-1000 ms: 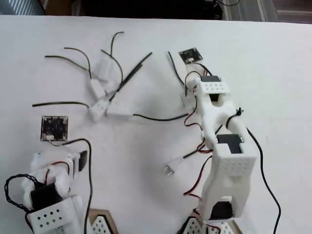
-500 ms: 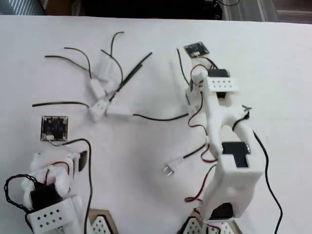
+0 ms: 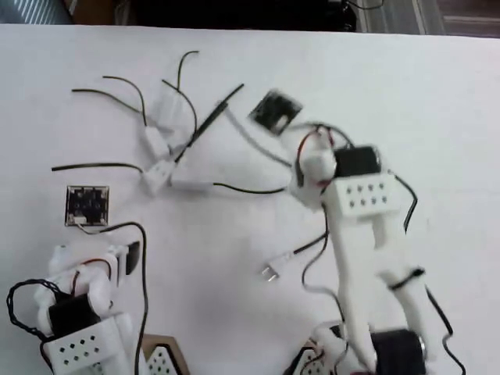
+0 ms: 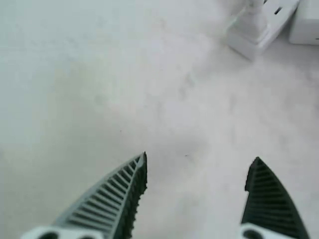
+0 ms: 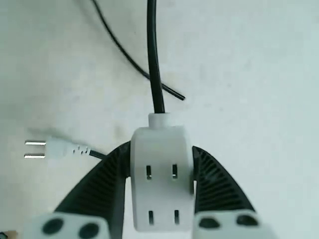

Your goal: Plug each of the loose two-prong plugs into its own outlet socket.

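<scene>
Right end effector (image 5: 162, 152) clamped on outlet socket (image 5: 162, 184), black cord (image 5: 153, 55) trailing. The arm has swung back, bringing the socket near the loose 2-prong plug (image 5: 45, 148). Plug unmoved. Left end effector (image 4: 197, 172) apart, idle, well away from plug. Mating not yet begun.

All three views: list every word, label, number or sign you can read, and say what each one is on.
No readable text anywhere.
On the white plastic outlet block in the right hand: bare slots, no print.
On the white two-prong plug: no marking visible.
On the two black square boards in the high view: pale specks, too small to read.
</scene>
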